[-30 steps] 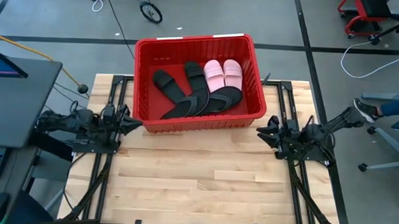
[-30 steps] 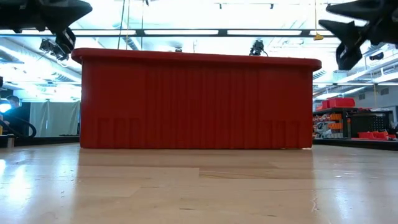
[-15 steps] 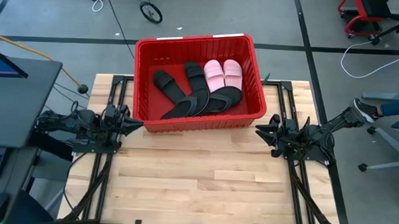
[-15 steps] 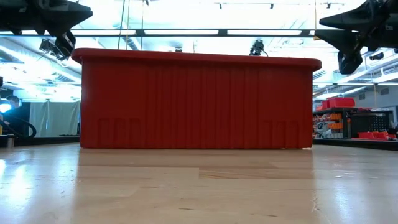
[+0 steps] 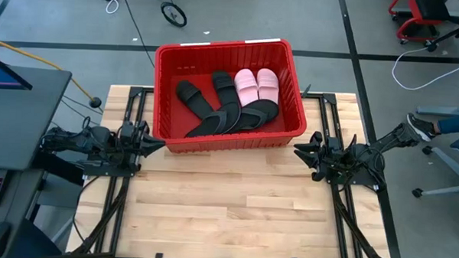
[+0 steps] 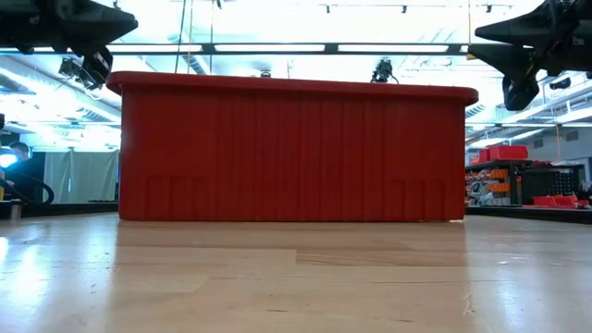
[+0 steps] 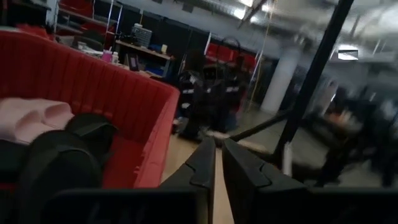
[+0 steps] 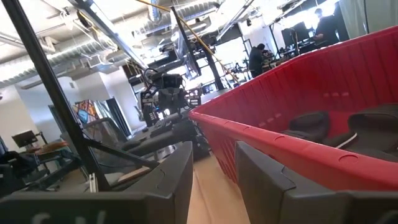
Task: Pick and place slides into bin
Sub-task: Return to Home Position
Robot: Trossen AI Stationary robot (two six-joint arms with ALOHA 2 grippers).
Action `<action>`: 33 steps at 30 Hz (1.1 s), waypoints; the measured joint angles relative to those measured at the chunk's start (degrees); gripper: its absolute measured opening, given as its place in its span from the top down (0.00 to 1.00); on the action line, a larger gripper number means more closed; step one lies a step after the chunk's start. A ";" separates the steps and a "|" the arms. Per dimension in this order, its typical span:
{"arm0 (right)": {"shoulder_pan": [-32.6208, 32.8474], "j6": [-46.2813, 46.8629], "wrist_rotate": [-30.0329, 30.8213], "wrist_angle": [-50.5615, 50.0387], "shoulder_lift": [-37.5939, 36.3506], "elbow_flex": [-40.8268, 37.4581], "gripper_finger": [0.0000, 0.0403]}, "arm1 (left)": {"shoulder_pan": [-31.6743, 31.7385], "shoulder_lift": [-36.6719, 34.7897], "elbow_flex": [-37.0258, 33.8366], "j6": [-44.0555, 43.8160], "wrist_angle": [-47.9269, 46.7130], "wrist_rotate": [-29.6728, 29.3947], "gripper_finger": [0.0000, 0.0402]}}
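High view, slides (image 5: 243, 87) in bin (image 5: 229, 141) between left gripper (image 5: 155, 144), closed, right gripper (image 5: 300, 152), slightly parted.

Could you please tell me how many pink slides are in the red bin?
2: one pink slide and a second pink slide lie side by side in the bin, toward its far right corner; black slides could hide more.

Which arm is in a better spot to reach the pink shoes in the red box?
The right one. The pink shoes lie in the right half of the red box, nearer the right fingers than the left fingers. Both arms wait beside the box, holding nothing.
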 joint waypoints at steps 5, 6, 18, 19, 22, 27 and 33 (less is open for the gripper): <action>0.00 0.00 0.00 0.00 0.00 0.00 0.69 | -1.29 -0.02 0.02 4.63 -1.54 0.33 0.90; 0.00 -0.02 0.00 -0.02 0.00 0.00 0.69 | -1.68 -0.03 0.02 4.85 -2.73 0.69 0.90; 0.00 0.00 -0.02 -0.02 0.00 0.07 0.69 | -1.60 -0.28 -7.62 7.22 2.96 3.84 0.94; 0.00 -0.02 0.00 -0.02 0.00 0.07 0.69 | -1.63 -0.24 -8.50 7.38 5.41 5.55 0.94; 0.00 0.00 0.00 -0.02 0.00 0.07 0.69 | -1.66 -0.28 -9.83 10.31 10.84 8.17 0.92; 0.00 0.00 0.00 -0.01 0.00 0.07 0.69 | -1.62 -0.26 -9.99 12.11 8.04 8.62 0.90; 0.00 -0.02 -0.02 -0.02 0.00 0.07 0.69 | -2.02 -0.15 -9.69 10.90 0.13 10.92 0.90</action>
